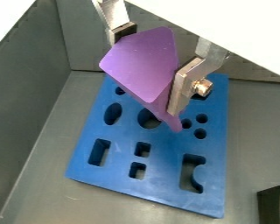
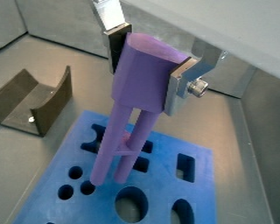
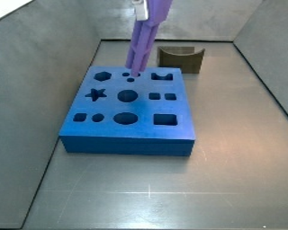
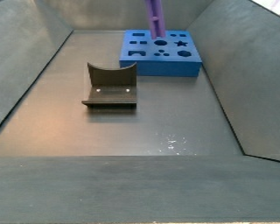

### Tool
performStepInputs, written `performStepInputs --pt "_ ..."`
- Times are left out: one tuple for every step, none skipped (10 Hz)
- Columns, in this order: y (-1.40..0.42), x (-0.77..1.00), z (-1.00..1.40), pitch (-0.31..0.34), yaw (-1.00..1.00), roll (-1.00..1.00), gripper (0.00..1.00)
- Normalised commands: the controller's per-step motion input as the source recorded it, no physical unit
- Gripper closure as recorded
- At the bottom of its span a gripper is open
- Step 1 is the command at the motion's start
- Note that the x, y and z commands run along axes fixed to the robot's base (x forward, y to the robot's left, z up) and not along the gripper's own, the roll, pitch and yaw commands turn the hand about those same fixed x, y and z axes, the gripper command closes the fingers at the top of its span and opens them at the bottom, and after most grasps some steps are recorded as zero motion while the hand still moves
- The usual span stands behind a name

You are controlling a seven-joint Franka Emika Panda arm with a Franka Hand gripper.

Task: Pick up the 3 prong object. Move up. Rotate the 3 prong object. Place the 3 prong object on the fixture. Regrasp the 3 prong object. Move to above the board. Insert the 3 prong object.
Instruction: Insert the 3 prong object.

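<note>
So we're at the last bit here: the gripper (image 2: 149, 66) hangs over the board (image 3: 122, 130) with the jaws clamped on the top end of the peg (image 2: 133, 114), one silver finger (image 1: 187, 83) on each side, nothing loose that I can see. The peg hangs prongs-down, and in a side view its lower tip sits right over the far edge of the board near the three small dots (image 3: 130, 78). I can't tell whether the prongs are already touching the holes or just above them; in a wrist view they look close to the surface but the angle hides the contact. My guess is this is the insert step, so the next move needs a straight push down with the two prongs lined up with their holes, and any twist around the vertical will make them land on blue instead of in the holes. The peg also looks a little tilted in the wrist views, though that could just be the camera. Other stuff: the fixture (image 4: 109, 86) sits empty on the floor, well apart from the board, so it isn't in the way. Other cut-outs like the star (image 3: 96, 93) sit near the dots, but nothing blocks the path down.
</note>
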Motion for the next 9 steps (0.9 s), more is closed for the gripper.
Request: performStepInputs --pt "0.74 -0.21 -0.1 -0.084 0.41 -0.14 1.0" --pt "0.56 -0.17 -0.17 -0.186 0.41 -0.32 1.0" --pt "0.44 -0.06 -0.17 -0.209 0.36 -0.42 1.0" --pt "0.5 -0.11 0.0 -0.221 0.27 -0.44 1.0" --pt "0.0 0.15 -0.06 -0.019 0.26 -0.18 1.0" --pt "0.0 0.13 -0.13 -0.033 0.0 -0.17 1.0" --pt "0.0 0.08 -0.21 -0.21 0.04 -0.39 1.0" --pt "0.0 0.11 -0.13 -0.22 0.08 -0.43 1.0" --pt "0.0 0.09 -0.16 -0.211 0.07 -0.43 1.0"
